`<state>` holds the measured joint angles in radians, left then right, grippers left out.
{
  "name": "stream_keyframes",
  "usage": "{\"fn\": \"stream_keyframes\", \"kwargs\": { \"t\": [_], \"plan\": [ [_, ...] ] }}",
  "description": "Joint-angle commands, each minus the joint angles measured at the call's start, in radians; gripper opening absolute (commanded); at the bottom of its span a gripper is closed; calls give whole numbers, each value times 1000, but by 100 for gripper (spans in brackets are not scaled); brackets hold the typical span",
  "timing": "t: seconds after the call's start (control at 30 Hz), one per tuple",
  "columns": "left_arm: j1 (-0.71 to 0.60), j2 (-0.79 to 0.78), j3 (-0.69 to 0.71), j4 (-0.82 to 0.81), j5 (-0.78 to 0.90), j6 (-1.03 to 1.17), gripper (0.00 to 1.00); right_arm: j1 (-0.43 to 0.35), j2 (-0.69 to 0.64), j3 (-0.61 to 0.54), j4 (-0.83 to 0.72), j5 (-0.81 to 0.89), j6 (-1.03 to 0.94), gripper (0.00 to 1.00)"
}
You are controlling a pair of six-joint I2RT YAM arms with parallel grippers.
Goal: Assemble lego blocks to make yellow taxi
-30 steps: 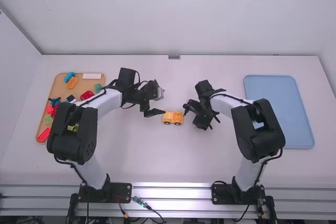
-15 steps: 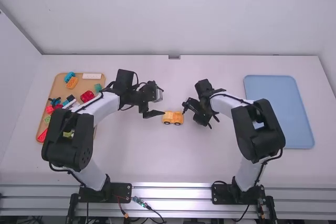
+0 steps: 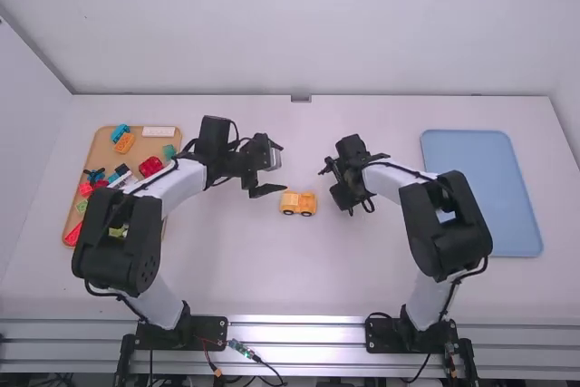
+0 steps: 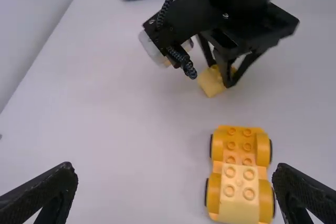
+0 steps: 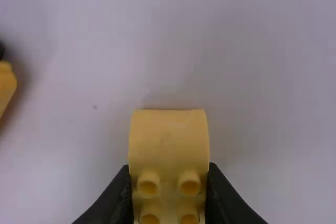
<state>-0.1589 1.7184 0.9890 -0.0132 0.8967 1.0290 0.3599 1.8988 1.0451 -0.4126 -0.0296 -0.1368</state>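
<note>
Right tool (image 3: 341, 198) clamped on yellow block (image 5: 168, 142) — left tool (image 3: 283, 169) wide open beside yellow car (image 3: 298, 201)

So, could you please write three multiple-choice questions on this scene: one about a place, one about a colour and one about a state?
1. Where does the blue tray lie?
A) On the robot's left
B) Between the two grippers
C) On the robot's right

2. What colour is the block in the right gripper?
A) Red
B) Yellow
C) Green

3. How does the left gripper stand?
A) Open
B) Shut on a red block
C) Shut on the blue tray

1: C, as the high view shows it to the right of the right gripper.
2: B, as the right wrist view shows yellow between the fingers.
3: A, as its fingers are wide apart in the left wrist view.
</note>
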Motion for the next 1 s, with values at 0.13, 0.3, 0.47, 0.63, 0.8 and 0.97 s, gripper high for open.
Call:
{"fn": "stream_keyframes", "kwargs": {
  "t": [0.13, 0.3, 0.47, 0.63, 0.8, 0.97],
  "plan": [
    [2, -30, -12, 61, -48, -169, 99, -19, 11, 3, -59, 4, 698, 0],
    [2, -30, -12, 55, -23, -169, 99, -28, 10, 3, -78, -27, 1079, 0],
    [2, -30, -12, 56, -15, -169, 99, -39, 10, 3, -88, -59, 1376, 0],
    [2, -30, -12, 56, -15, -169, 99, -39, 10, 3, -131, -59, 1717, 0],
    [2, -30, -12, 56, -15, -169, 99, -43, 10, 3, -142, -59, 1990, 0],
    [2, -30, -12, 56, -15, -169, 99, -53, 10, 3, -114, -50, 2072, 3]
  ]
}}
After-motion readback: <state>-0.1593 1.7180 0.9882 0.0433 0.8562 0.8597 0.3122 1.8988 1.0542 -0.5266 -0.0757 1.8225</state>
